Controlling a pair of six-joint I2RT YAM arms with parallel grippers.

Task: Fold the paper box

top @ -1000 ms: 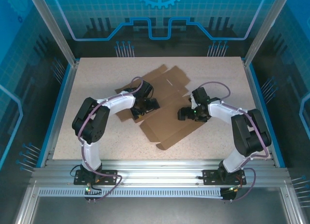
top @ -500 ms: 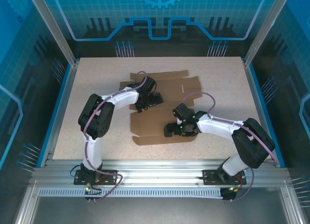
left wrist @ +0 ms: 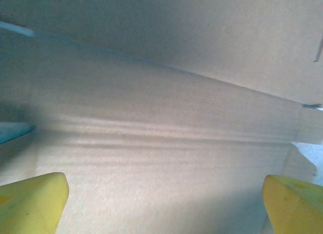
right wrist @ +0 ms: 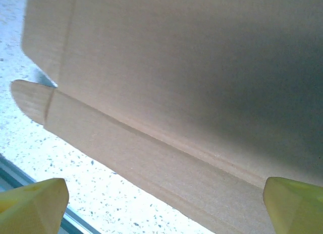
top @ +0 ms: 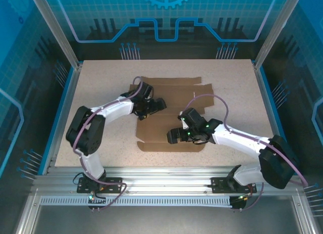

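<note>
1. Nearest are the bases of both arms, bolted to the rail [top: 166, 179] along the near edge of the table [top: 101, 77].
2. The right arm [top: 242, 139] reaches left and away from its base. It is stretched low over the table.
3. The right gripper [top: 174, 137] is over the near part of the box [top: 174, 92], close to its near edge. The jaws stand wide apart and hold nothing.
4. In the right wrist view, the right gripper [right wrist: 164, 193] shows its yellow fingertips [right wrist: 290, 201] in the two lower corners, with plain cardboard [right wrist: 176, 67] spread between and beyond them. A crease runs slantwise across the sheet, and a small rounded tab [right wrist: 28, 100] sticks out at one corner onto the speckled tabletop [right wrist: 75, 158]. I cannot tell whether the tips touch the sheet.
5. The box lies flat and unfolded near the middle of the table. Its long edges run about level with the rail.
6. The left arm [top: 108, 111] curves right from its base toward the left part of the sheet.
7. The left gripper [top: 155, 105] sits over the sheet's left-middle, farther back than the right one and apart from it. Its jaws are also spread wide and empty.
8. In the left wrist view, the left gripper [left wrist: 164, 193] has a yellow fingertip [left wrist: 35, 198] in each lower corner and creased cardboard [left wrist: 166, 92] close below. Contact cannot be told.
9. Farthest, the sheet's back edge with its flaps lies short of the blue wall [top: 161, 21].
</note>
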